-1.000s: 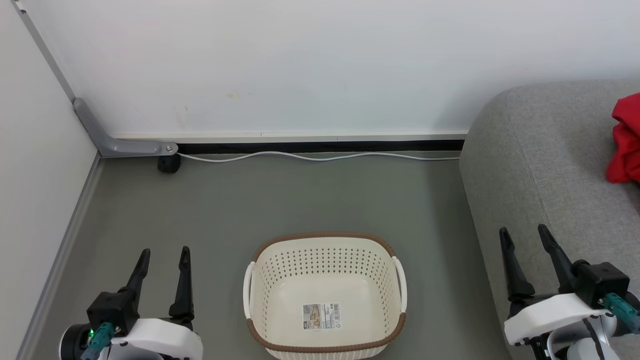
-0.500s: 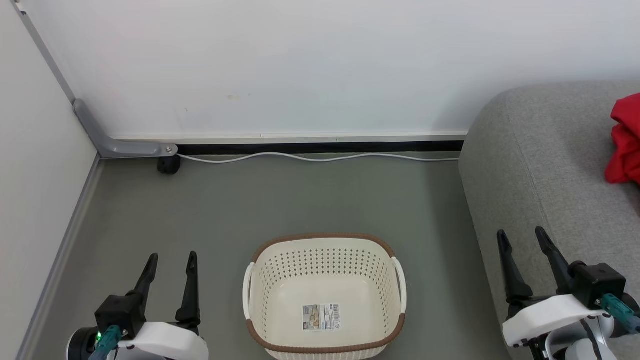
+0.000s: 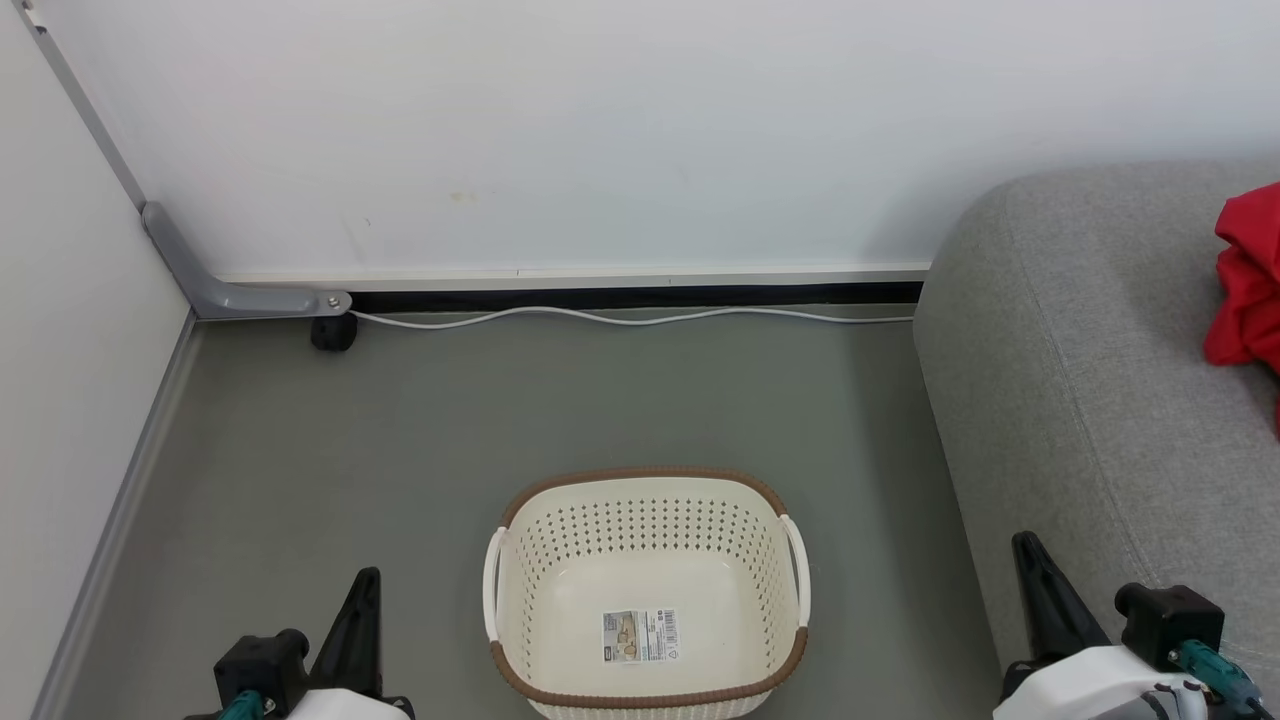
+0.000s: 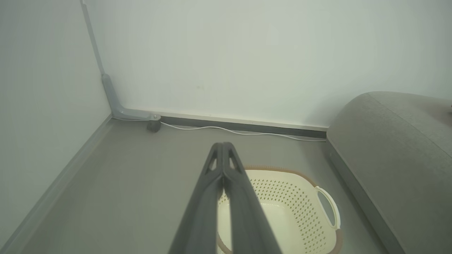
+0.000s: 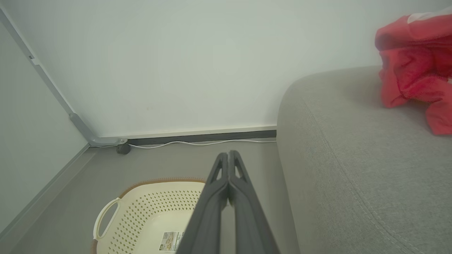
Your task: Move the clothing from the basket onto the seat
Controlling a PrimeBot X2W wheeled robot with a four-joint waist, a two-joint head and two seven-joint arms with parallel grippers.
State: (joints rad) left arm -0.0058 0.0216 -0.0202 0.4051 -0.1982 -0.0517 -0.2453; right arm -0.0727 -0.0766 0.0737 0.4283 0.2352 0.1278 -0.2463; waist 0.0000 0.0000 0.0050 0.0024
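Observation:
The cream basket (image 3: pixel 645 497) with a brown rim stands on the floor at the bottom centre, holding just the sticker on its base; it also appears as the basket (image 4: pixel 293 197) and the basket (image 5: pixel 141 208) in the wrist views. Red clothing (image 3: pixel 1245 280) lies on the grey seat (image 3: pixel 1090 360) at the right edge, seen closer as clothing (image 5: pixel 413 67) on the seat (image 5: pixel 353 158). My left gripper (image 3: pixel 366 577) is low at the basket's left, shut with nothing in it, fingers pressed together (image 4: pixel 222 145). My right gripper (image 3: pixel 1024 541) is low beside the seat's front, likewise shut and empty (image 5: pixel 228 153).
A white cable (image 3: pixel 640 316) runs along the dark skirting at the back wall. A grey bracket (image 3: pixel 230 290) and a small black foot (image 3: pixel 332 333) sit in the left corner. Grey floor (image 3: pixel 500 400) lies between basket, walls and seat.
Both grippers have shut from open and dropped lower in the head view. The basket and the clothing on the seat have stayed put.

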